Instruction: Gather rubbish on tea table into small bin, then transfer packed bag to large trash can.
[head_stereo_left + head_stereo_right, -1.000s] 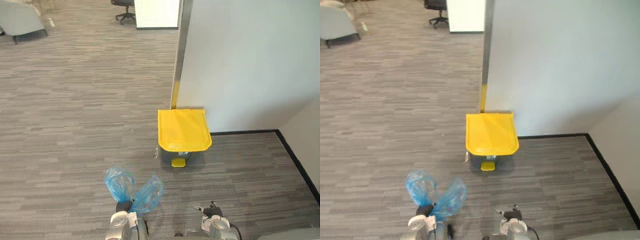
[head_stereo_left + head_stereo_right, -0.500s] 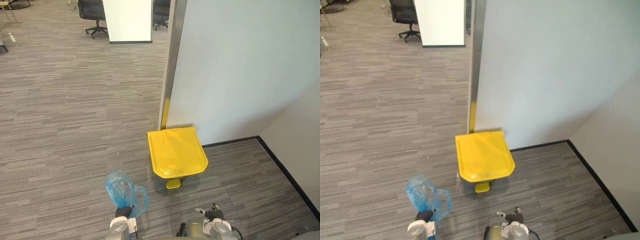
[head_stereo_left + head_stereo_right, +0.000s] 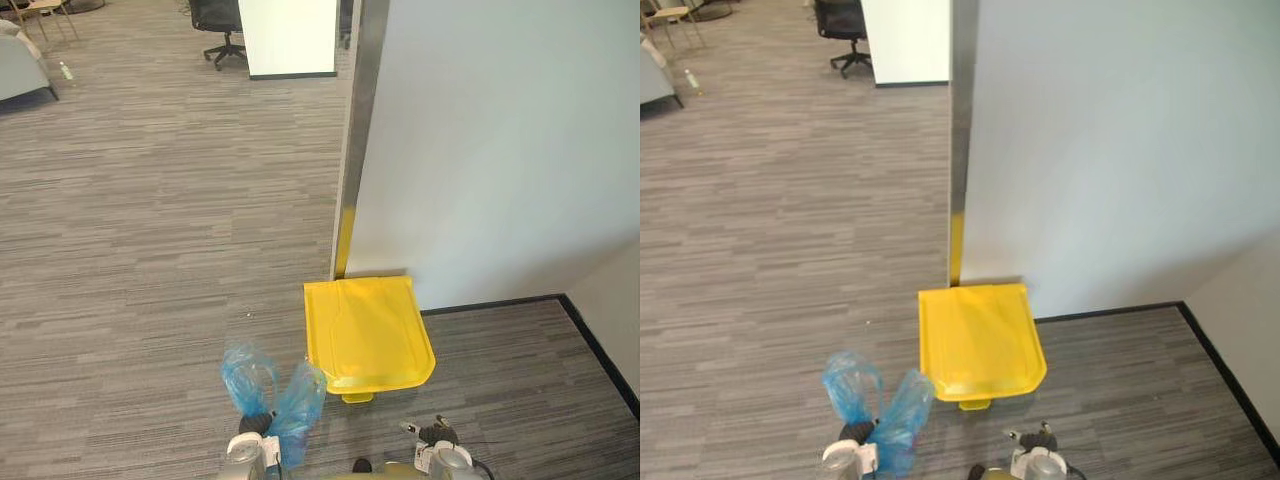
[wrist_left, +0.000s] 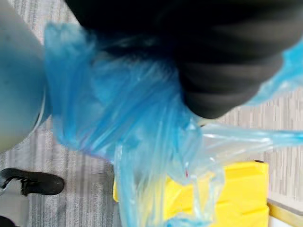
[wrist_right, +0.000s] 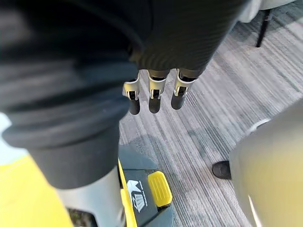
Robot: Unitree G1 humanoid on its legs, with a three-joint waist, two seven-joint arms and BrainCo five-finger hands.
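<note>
blue bag — beside shut yellow-lidded bin

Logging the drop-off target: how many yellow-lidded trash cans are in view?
1: the trash can stands by the wall, lid shut, beside the blue bag in the left hand.

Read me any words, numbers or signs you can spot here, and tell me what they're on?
No words or numbers can be read anywhere.
A white sign on the dark front of the trash can, beside its yellow pedal: a small picture of a trash bin.
The blue bag: no print shows.
</note>
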